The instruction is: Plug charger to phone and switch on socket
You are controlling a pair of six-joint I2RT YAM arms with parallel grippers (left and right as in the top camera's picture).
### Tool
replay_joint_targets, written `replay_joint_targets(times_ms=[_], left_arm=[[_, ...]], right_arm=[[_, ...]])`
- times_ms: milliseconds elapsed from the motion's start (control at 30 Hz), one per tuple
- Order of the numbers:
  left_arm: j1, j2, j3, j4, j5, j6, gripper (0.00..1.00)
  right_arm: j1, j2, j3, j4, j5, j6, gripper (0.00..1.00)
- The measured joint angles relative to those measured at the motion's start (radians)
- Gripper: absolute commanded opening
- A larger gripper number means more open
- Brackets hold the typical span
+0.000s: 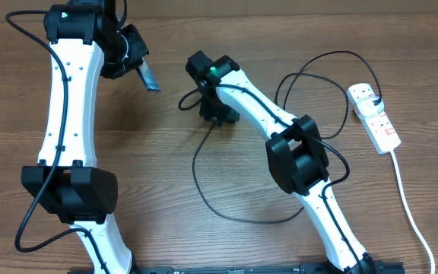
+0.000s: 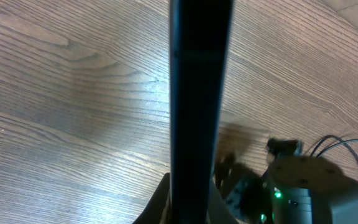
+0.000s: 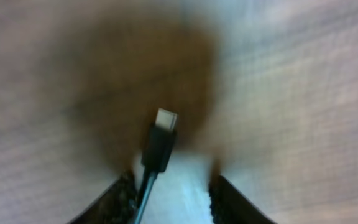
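My left gripper is shut on the phone and holds it tilted above the table at the back left. In the left wrist view the phone shows edge-on as a dark bar between the fingers. My right gripper is low over the table centre. In the right wrist view its fingers are apart, and the charger's connector tip lies between them, about midway. The black charger cable loops over the table to the white socket strip at the right.
The strip's thick white cord runs down to the front right edge. The right arm's elbow stands over the cable loop. The right arm's wrist shows at the lower right of the left wrist view.
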Motion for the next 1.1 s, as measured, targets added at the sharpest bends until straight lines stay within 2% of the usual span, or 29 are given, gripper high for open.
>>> replay_joint_targets(times_ms=[100, 433, 500, 567, 600, 700, 833, 1100], left_arm=[[0.0, 0.0, 0.0, 0.0, 0.0, 0.0, 0.04], [0.0, 0.0, 0.0, -0.001, 0.0, 0.0, 0.04], [0.0, 0.0, 0.0, 0.0, 0.0, 0.0, 0.04], [0.0, 0.0, 0.0, 0.0, 0.0, 0.0, 0.04], [0.0, 0.0, 0.0, 0.0, 0.0, 0.0, 0.04], [0.0, 0.0, 0.0, 0.0, 0.0, 0.0, 0.04], [0.0, 0.0, 0.0, 0.0, 0.0, 0.0, 0.04], [0.0, 0.0, 0.0, 0.001, 0.0, 0.0, 0.04]], right_arm=[[-0.001, 0.0, -0.003, -0.094, -0.077, -0.002, 0.22], [0.01, 0.006, -0.039, -0.3, -0.173, -0.01, 0.21], [0.012, 0.006, -0.04, -0.297, -0.169, -0.01, 0.24], [0.012, 0.006, -0.04, -0.291, -0.165, -0.006, 0.36], [0.011, 0.006, -0.04, -0.29, -0.158, -0.01, 0.36], [0.006, 0.002, -0.041, -0.272, -0.154, -0.009, 0.35], [-0.02, -0.004, -0.041, -0.225, -0.176, 0.006, 0.27], [-0.132, -0.004, -0.041, -0.182, -0.252, 0.022, 0.27]])
